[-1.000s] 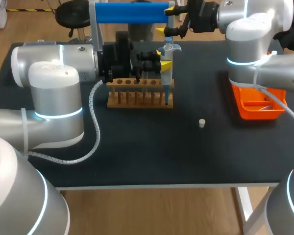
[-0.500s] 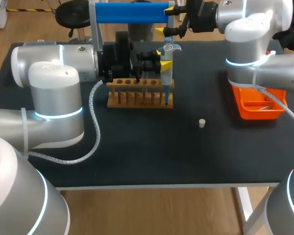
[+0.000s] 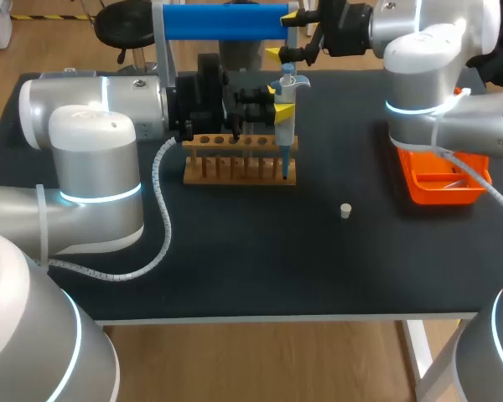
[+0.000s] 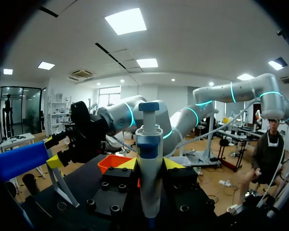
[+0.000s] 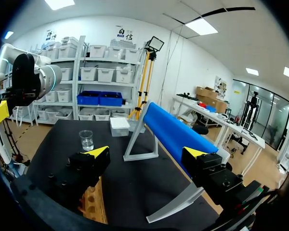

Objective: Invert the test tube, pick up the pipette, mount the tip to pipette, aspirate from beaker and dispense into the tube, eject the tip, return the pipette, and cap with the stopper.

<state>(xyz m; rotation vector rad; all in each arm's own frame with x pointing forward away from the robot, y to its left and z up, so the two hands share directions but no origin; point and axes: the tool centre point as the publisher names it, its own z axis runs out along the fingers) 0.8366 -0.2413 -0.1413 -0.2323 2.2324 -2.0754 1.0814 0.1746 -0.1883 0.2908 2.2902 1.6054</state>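
Nothing has visibly moved in the last second. In the upper middle of the head view the left gripper is clamped on the pipette, whose lower end hangs in the air over the right end of the wooden rack, while the right gripper hangs spread and empty at the top edge. This looks like the stage before aspirating, and the next move calls for carrying the pipette toward the beaker.

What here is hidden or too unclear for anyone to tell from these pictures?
- Pipette lower end: head view, too small against the wooden rack to make out clearly; left wrist view, cut off at the edge beneath the left fingers.
- Orange tray contents: head view, right arm covers part.
- Beaker fill level: right wrist view, too small.
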